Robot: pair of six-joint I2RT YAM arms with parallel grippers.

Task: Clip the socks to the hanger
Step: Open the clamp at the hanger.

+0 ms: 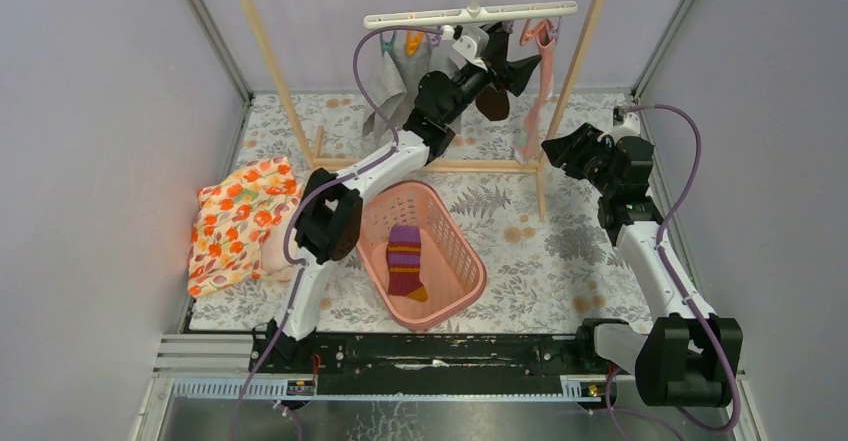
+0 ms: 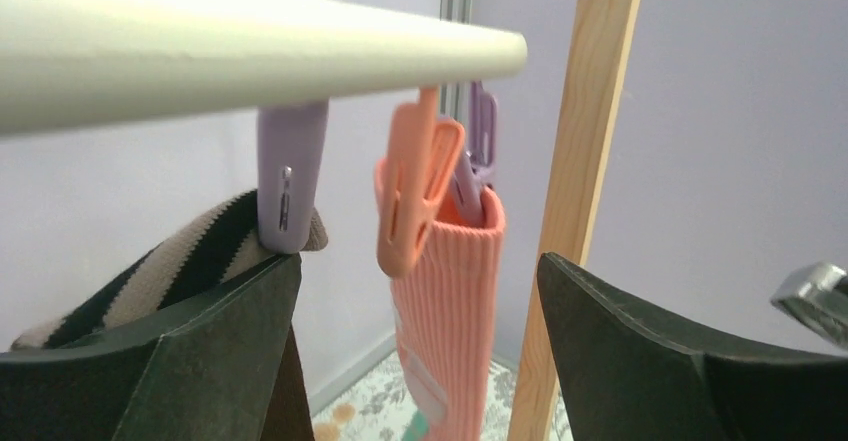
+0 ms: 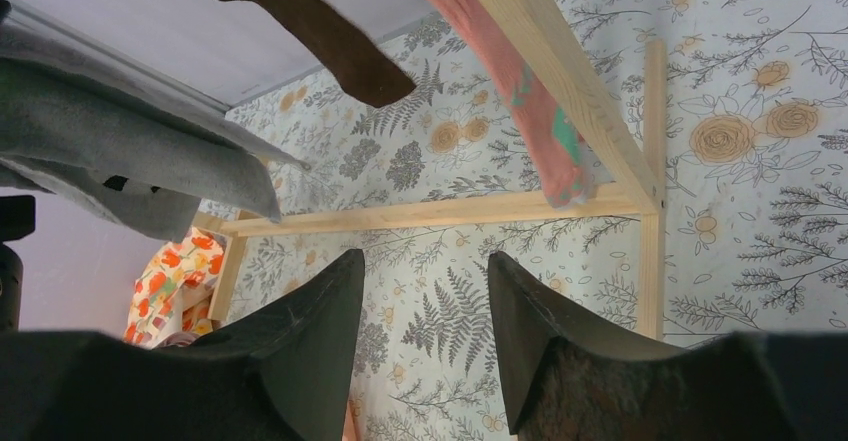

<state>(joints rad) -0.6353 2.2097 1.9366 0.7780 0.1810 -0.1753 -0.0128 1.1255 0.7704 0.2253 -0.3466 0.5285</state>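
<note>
The purple striped sock (image 1: pixel 405 259) with an orange toe lies in the pink basket (image 1: pixel 472 266). The white bar hanger (image 1: pixel 470 14) hangs from the rack's top rail. My left gripper (image 1: pixel 515 66) is raised just under the hanger's right half, open and empty. In the left wrist view the bar (image 2: pixel 250 51) is above my left gripper (image 2: pixel 415 271). A purple clip (image 2: pixel 290 176) grips the dark brown sock's striped cuff (image 2: pixel 180 261) beside my left finger. My right gripper (image 1: pixel 560 151) hovers open and empty right of the rack, and it also shows in the right wrist view (image 3: pixel 425 261).
The wooden rack frame (image 1: pixel 575 61) stands at the back. A long pink sock (image 2: pixel 450 301) hangs from the hanger's right end beside an orange clip (image 2: pixel 415 186). A grey cloth (image 1: pixel 395 86) hangs on the left. A floral cloth (image 1: pixel 240 221) lies left of the basket.
</note>
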